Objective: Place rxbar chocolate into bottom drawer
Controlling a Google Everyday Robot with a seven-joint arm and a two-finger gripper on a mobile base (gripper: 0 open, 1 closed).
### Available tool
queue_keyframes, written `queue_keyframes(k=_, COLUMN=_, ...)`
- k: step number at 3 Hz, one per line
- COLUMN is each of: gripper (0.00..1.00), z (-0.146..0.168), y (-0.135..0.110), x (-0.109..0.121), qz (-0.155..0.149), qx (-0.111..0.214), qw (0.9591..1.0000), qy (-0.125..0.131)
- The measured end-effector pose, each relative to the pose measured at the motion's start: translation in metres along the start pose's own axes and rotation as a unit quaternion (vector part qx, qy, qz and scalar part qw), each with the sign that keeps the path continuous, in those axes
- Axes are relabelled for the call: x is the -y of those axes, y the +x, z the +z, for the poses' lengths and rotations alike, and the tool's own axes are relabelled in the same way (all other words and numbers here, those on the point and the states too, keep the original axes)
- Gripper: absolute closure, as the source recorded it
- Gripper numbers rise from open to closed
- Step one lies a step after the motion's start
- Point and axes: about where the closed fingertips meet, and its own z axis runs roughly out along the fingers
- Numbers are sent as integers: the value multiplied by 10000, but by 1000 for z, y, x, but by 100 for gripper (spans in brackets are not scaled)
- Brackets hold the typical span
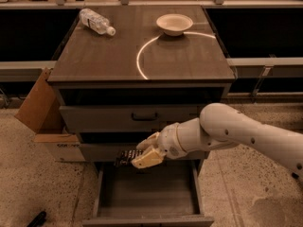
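The rxbar chocolate (126,157), a small dark bar with pale markings, sticks out leftward from my gripper (142,155), which is shut on it. My white arm reaches in from the right, in front of the middle drawer. The bar hangs just above the back left part of the bottom drawer (147,193), which is pulled open and shows a plain grey floor with nothing on it.
A clear plastic bottle (96,21) lies on the cabinet top at the back left, and a pale bowl (174,23) stands at the back middle. An open cardboard box (45,115) leans against the cabinet's left side. The upper drawers (142,117) are closed.
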Motion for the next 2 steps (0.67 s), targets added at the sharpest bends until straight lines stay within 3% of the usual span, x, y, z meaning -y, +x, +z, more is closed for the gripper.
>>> queue_keyframes(k=1, gripper=100, z=0, y=0, x=0, qz=1, qx=0, qw=10000, qy=-1)
queue_keyframes(k=2, gripper=100, z=22, y=29, x=6, qz=238, qx=23, qw=9997, qy=-100)
